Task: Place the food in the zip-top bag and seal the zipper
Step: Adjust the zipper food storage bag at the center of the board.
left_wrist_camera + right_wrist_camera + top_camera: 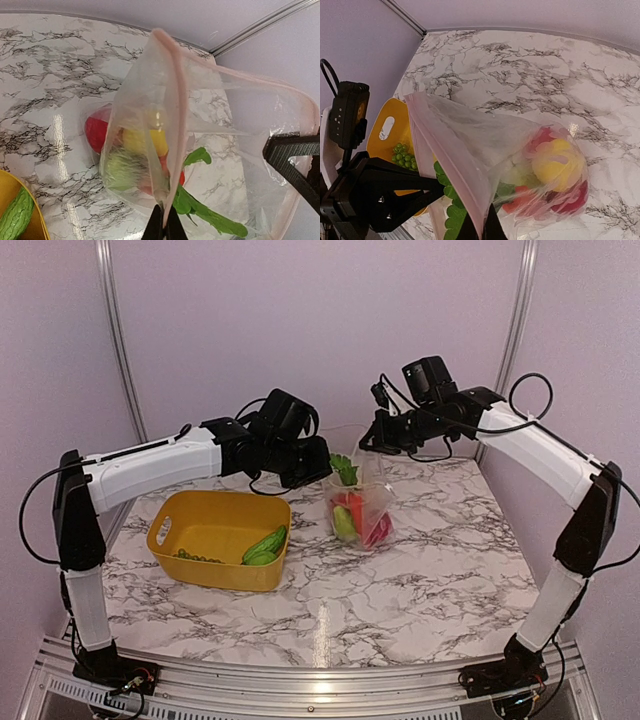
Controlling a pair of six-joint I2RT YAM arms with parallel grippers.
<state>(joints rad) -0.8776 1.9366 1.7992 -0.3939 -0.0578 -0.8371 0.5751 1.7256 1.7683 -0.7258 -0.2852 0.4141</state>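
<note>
Two arms reach over a marble bench [430, 580] from its near edge. The left arm [150, 468] and the right arm [545, 455] meet above the far middle.

A yellow basket [168, 512] sits on the bench left of centre, under the left arm. Just right of it, between the two arms, hangs the clear bag [365, 502], with its mouth up and open and its low end down at the bench.

The left claw [163, 226] is pinched narrow on the bag's mouth edge at the side nearer the basket. The right claw [482, 227] is likewise pinched tight on the opposite edge of the mouth. The mouth gapes between them.

Most of the food lies low in the bag, packed together: a red round piece [96, 132], a lemon [555, 162], a pear [120, 170] and a carrot [356, 508]. A leaf [343, 469] stands at the bag's mouth, right beside the left claw.

In the basket a bumpy green gourd [264, 545] leans in the right corner. A string of small green grapes [403, 156] lies along the basket floor.

The pinkish zipper [179, 100] runs along the mouth, unsealed. It leads down into each claw's closed tips.
</note>
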